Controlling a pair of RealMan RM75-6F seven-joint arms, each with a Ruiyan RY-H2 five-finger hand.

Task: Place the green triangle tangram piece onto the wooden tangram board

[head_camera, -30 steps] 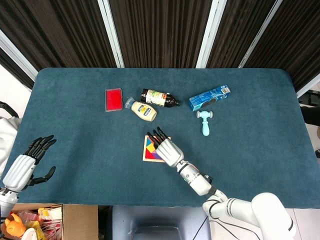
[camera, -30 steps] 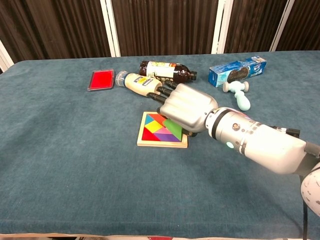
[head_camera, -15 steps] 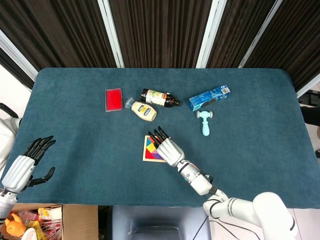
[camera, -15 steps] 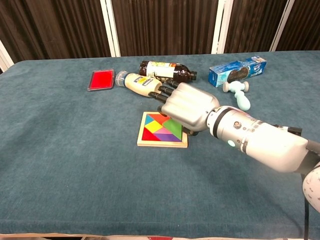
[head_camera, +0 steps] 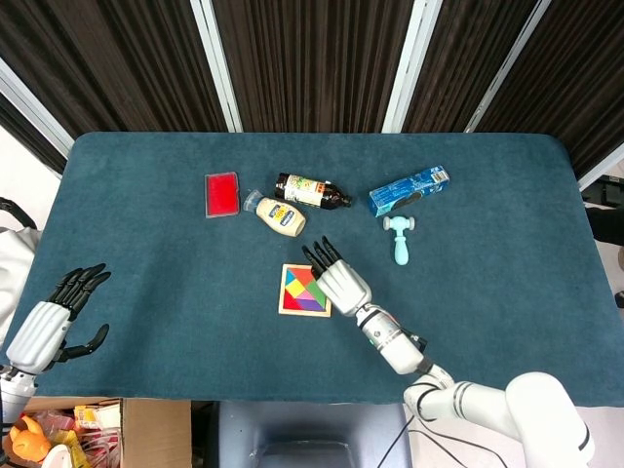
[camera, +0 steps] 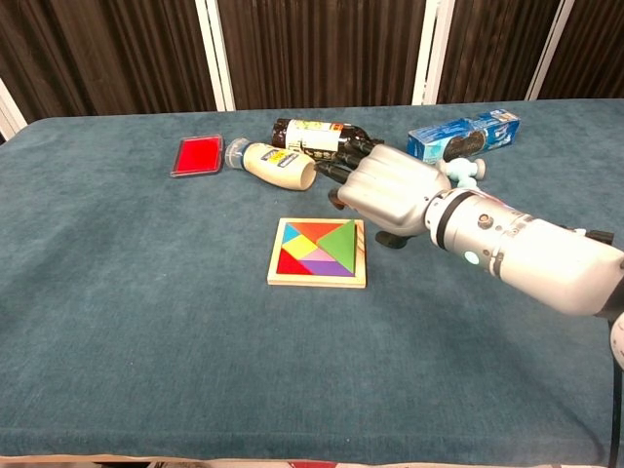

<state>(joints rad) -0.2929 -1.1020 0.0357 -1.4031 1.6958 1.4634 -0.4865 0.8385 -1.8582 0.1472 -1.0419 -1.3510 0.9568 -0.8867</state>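
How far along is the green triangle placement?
Not quite done: the green triangle is not yet fully seated in the wooden tangram board, filling its right side beside the other coloured pieces. In hand: nothing; the right hand is off the board to its right, fingers extended. The left hand is open at the table's near-left edge. Left: pressing the green triangle down into its slot.

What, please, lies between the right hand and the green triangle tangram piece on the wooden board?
Nothing: the chest view shows only bare blue cloth between the right hand and the green triangle tangram piece.

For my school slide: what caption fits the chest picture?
Right hand open beside the wooden tangram board, green triangle not yet fully in place.
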